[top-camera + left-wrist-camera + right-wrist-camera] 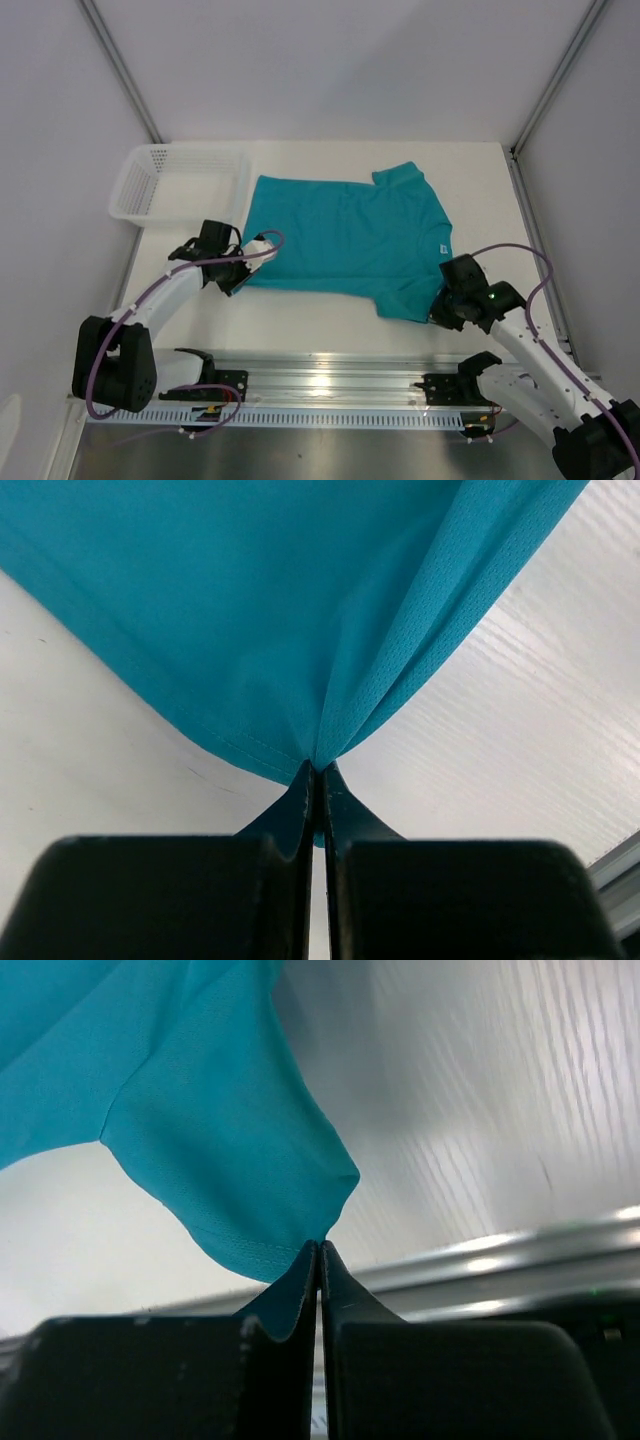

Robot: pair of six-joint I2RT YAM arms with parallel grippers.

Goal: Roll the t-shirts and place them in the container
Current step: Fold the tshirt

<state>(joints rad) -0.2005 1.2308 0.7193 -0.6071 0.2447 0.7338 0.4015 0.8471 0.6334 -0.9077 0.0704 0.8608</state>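
The teal t-shirt (345, 235) lies spread flat on the white table, neck with its small white label (440, 249) to the right, hem to the left. My left gripper (243, 275) is shut on the shirt's near-left hem corner; the left wrist view shows the cloth (250, 610) pinched between the closed fingers (300, 805) and pulled up into a fold. My right gripper (437, 312) is shut on the edge of the near sleeve; the right wrist view shows the sleeve cloth (220, 1150) gripped at the closed fingertips (338, 1285).
A white plastic mesh basket (180, 182) stands at the back left, touching the shirt's far-left corner. A metal rail (330, 385) runs along the table's near edge between the arm bases. Grey walls close in on the left, back and right.
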